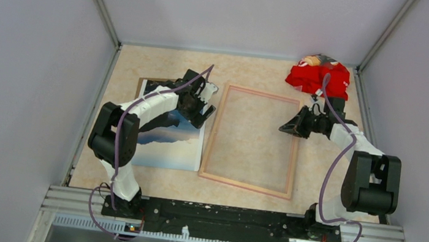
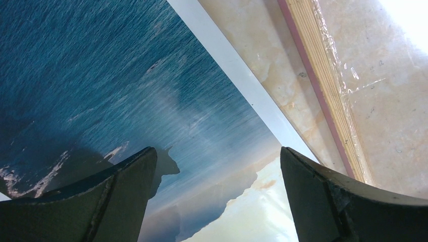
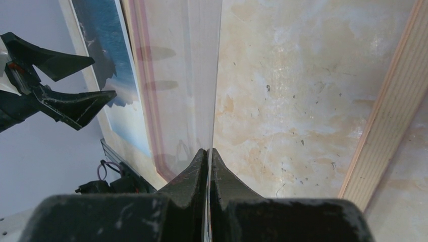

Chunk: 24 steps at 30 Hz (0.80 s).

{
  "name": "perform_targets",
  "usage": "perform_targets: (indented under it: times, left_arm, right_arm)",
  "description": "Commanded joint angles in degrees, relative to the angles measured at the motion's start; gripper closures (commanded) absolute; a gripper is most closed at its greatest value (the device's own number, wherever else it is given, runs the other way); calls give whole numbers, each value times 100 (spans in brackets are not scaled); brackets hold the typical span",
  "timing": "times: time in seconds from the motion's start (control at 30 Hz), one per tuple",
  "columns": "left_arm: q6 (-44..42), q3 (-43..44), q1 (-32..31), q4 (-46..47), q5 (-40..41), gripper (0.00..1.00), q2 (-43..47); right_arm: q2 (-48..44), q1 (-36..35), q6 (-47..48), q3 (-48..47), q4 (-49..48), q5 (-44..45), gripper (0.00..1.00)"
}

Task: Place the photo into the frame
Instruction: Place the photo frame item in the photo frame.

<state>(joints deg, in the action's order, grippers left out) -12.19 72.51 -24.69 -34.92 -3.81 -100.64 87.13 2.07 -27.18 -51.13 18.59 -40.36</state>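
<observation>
The photo lies sea-side up at the left of the table. It fills the left and middle of the left wrist view. My left gripper hovers open and empty over the photo's right part, its jaws wide apart. The frame lies pale wood side up in the middle; its rail shows in the left wrist view. My right gripper is at the frame's right rail. It is shut on the edge of a thin clear sheet over the frame's opening.
A brown board's edge shows beyond the photo's far end. A red cloth lies at the back right corner. Grey walls close in the table on three sides. The arms' base rail runs along the near edge.
</observation>
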Motion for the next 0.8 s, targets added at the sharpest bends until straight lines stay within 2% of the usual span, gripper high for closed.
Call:
perform_targets:
  times: [0.0,0.37,0.77]
  left_arm:
    - [-57,-3,8,28,1,2,80]
    - [-92,112,0,-55,-79,2,0]
    - [-57,85,-25,-87,-202,2,-17]
  right_arm:
    - [24,26,256,-341,158,-75,100]
    - [-335,30,258,-171,132,-159,100]
    - [-209,24,337,-557,336,-163,100]
